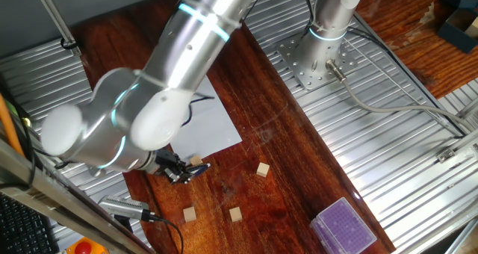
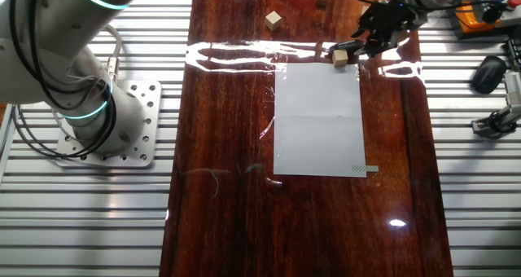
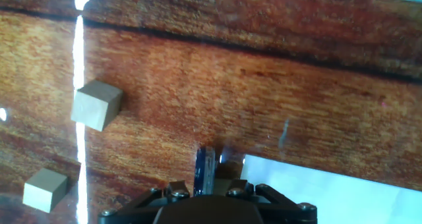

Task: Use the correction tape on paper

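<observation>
Robot gripper [image 2: 368,39] hangs low at the far-right corner of the paper [image 2: 319,118], fingers pinched on the correction tape [image 3: 204,173], seen edge-on as a thin dark blue sliver in the hand view. A wooden cube [image 2: 339,56] sits touching or just beside that corner, right by the tool. Judgement: tip looks at or just off the sheet's edge, w/ contact not clear. To do it well, press tip flat on the paper, drag straight toward the near edge w/ steady pressure, avoid nudging the cube.
</observation>
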{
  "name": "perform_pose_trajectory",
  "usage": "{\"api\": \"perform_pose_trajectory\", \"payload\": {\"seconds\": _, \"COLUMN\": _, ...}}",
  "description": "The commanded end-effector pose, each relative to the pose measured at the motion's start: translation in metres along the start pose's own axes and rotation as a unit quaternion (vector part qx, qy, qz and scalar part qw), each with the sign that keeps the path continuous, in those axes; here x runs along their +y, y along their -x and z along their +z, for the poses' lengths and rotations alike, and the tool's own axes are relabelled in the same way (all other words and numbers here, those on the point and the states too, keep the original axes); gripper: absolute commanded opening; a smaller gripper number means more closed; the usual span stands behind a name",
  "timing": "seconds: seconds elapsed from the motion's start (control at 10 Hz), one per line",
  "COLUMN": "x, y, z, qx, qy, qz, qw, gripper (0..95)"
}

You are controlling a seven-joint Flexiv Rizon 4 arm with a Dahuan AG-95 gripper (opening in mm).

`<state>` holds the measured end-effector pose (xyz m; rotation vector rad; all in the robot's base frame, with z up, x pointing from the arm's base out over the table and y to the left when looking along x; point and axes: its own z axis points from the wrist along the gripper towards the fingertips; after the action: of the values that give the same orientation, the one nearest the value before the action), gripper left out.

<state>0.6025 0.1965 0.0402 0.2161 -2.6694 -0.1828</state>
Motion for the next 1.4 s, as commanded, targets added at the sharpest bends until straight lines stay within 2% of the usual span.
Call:
{"api": "perform_pose_trajectory", "payload": {"seconds": 0.1, "x": -0.001, "y": -0.005, "z": 0.003, "qx": -0.008, "qy": 0.003, "qz": -0.001, "qw": 1.0, "gripper": 38.0}}
{"api": "perform_pose_trajectory", "payload": {"seconds": 1.4, "x": -0.001, "y": -0.008, "z": 0.019, "qx": -0.008, "qy": 0.001, "qz": -0.007, "qw": 0.9999, "gripper": 38.0}}
